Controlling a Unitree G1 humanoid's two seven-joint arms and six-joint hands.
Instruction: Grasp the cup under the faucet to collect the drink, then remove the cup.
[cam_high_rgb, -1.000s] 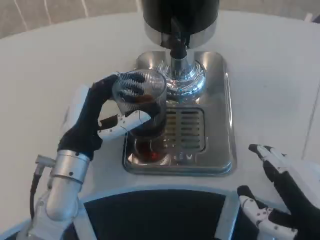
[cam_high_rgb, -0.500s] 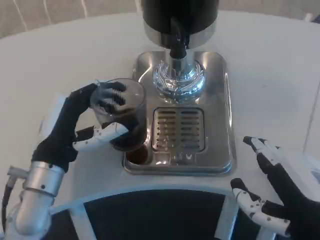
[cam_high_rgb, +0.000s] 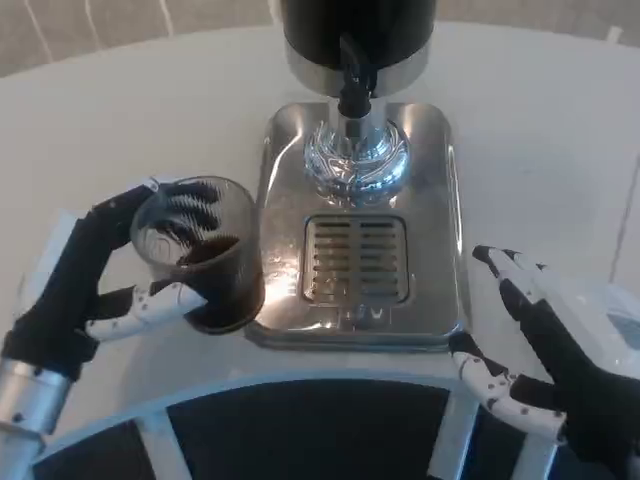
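Note:
A clear ribbed cup (cam_high_rgb: 200, 255) with dark drink in its lower part is off the tray, just left of its left edge. My left hand (cam_high_rgb: 95, 275) grips the cup from the left, fingers wrapped around the far side and the thumb across the front. The black faucet (cam_high_rgb: 352, 92) juts from the dark dispenser (cam_high_rgb: 358, 35) over the chrome base ring (cam_high_rgb: 355, 165). My right hand (cam_high_rgb: 545, 355) hovers open at the lower right, beside the tray's right edge, holding nothing.
The steel drip tray (cam_high_rgb: 445, 210) with a slotted grille (cam_high_rgb: 355, 260) sits at the centre of the white table (cam_high_rgb: 540, 130). A dark curved edge with white struts (cam_high_rgb: 300, 430) runs along the bottom.
My left hand has carried the cup leftward and toward me, from under the faucet off the tray's left edge. The right hand has drifted slightly left and up.

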